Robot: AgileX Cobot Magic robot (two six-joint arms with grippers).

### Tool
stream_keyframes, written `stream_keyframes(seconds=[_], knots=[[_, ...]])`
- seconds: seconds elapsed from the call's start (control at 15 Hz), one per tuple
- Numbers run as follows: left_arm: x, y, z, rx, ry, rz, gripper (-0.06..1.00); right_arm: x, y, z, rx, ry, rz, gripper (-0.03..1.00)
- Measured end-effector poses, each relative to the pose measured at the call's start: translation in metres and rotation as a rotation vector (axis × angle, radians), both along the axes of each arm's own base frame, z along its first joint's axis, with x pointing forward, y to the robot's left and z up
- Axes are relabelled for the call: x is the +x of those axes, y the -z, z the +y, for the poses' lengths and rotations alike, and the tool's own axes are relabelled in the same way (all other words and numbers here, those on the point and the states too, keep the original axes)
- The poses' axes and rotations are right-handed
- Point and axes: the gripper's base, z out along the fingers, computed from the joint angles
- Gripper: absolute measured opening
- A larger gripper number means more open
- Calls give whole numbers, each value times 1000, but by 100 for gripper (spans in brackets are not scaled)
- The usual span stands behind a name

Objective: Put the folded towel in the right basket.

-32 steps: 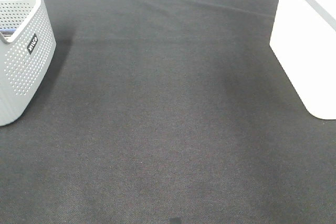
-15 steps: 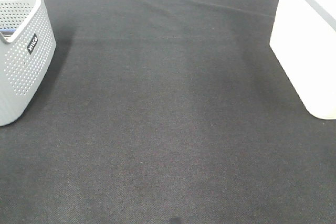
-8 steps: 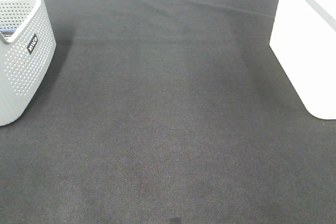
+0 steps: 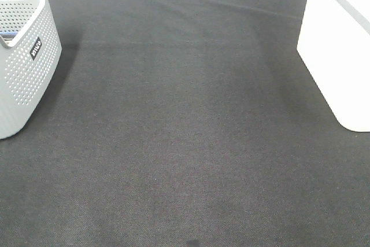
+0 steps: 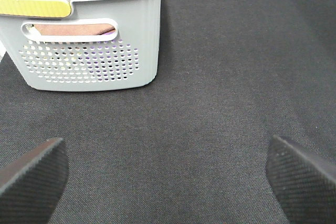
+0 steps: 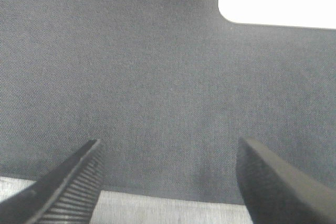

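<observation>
Two baskets: a grey perforated basket (image 4: 23, 56) stands at the left edge of the dark surface (image 4: 185, 131), and a plain white basket (image 4: 341, 56) stands at the right edge, well apart from it.
Left claw (image 5: 168, 174): spread wide, nothing between its fingers, hovering over bare surface with the grey basket just ahead.
Right claw (image 6: 168, 182): spread as well, holding nothing, with a corner of the white basket ahead of it.
Towel: no folded towel lies on the open surface; folded cloth (image 5: 73, 29), reddish-brown with a blue piece behind it, shows through the handle slot and over the rim of the grey basket, but the towel is most likely already in the white basket.
Step in hand: judged as the very end, after the release.
Next move: probably none is needed for the towel.
Hidden: the white basket's inside is out of view in every view, and both baskets are cut off by the high view's edges.
</observation>
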Motion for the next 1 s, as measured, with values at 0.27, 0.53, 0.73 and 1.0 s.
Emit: stream_keyframes(seconds=[0.27, 0.53, 0.73, 1.0], knots=[[0, 0, 0, 0, 0, 0, 97, -1, 0, 0, 1, 0, -4, 67], [0, 0, 0, 0, 0, 0, 97, -1, 0, 0, 1, -1, -4, 67], [0, 0, 0, 0, 0, 0, 97, -1, 0, 0, 1, -2, -4, 67], [0, 0, 0, 0, 0, 0, 97, -15, -3, -1, 7, -2, -98, 67]])
